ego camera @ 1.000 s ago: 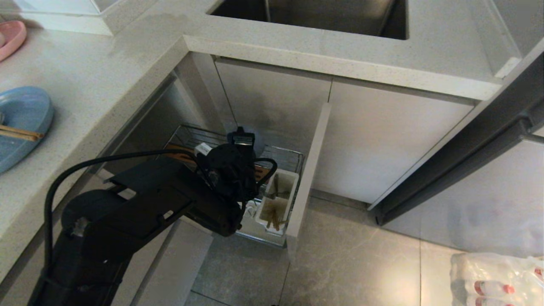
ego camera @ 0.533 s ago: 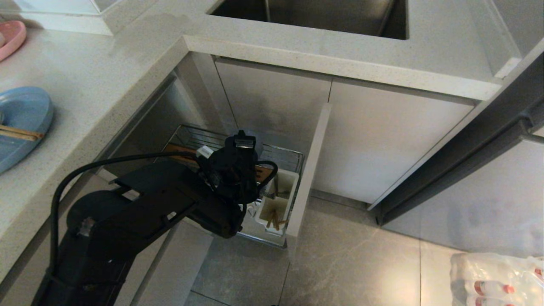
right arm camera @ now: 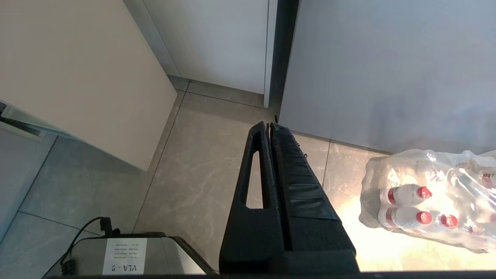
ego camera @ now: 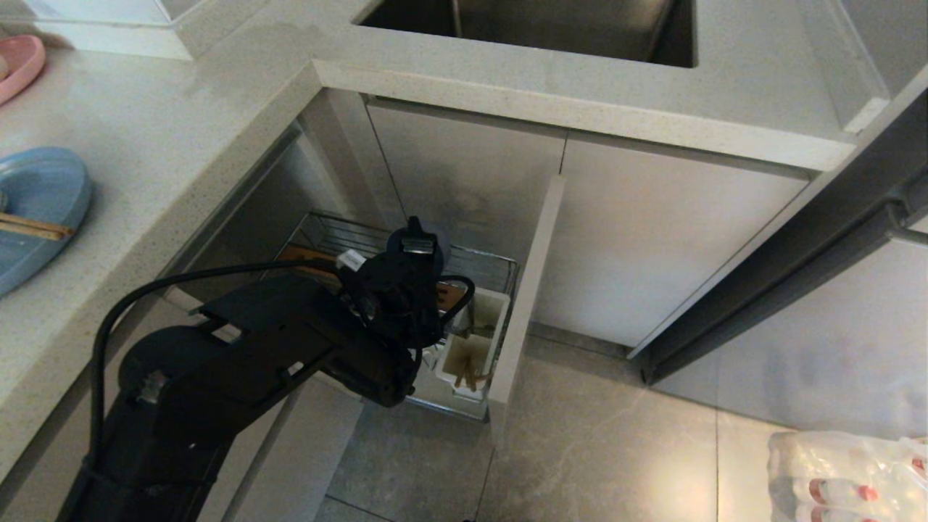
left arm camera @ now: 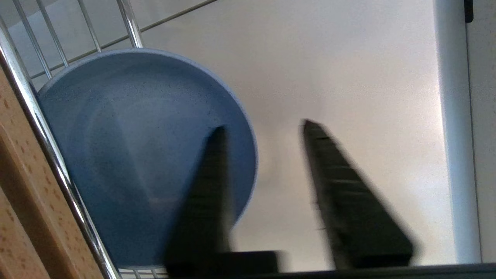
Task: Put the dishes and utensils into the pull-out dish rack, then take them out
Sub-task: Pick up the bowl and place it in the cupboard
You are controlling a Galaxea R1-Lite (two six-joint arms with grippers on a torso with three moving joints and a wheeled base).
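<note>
The robot's left arm reaches down into the pull-out dish rack (ego camera: 478,264) below the stone desk (ego camera: 145,138), and its bulk hides most of the chrome wire basket in the head view. Only the far wire rails, a sliver of the brown wooden strip (ego camera: 308,257) and the white utensil cup (ego camera: 471,341) by the beige front panel (ego camera: 525,304) show past it. The left gripper (left arm camera: 263,128) can be partly seen from the head camera; the wrist view shows its two dark fingers (left arm camera: 329,174) spread apart and released, with nothing between them. One finger overlaps the rim of the light-blue bowl (left arm camera: 128,147), which stands on edge against the chrome wires beside the wooden strip; whether finger and bowl touch cannot be told, and the bowl's lower edge is cut off.

Light-brown chopsticks (ego camera: 471,377) stand in the near compartment of the utensil cup; what fills the far compartment is too dim to make out. On the desk at the left edge lies the light-blue plate (ego camera: 36,210), partly cut off, with another pair of chopsticks (ego camera: 32,227) resting across it. A corner of a pink plate (ego camera: 18,61) shows further back.

The right gripper (right arm camera: 270,124) hangs over the tiled floor (right arm camera: 193,155), fingers clenched together on nothing, near a plastic-wrapped pack of bottles (right arm camera: 426,201).
</note>
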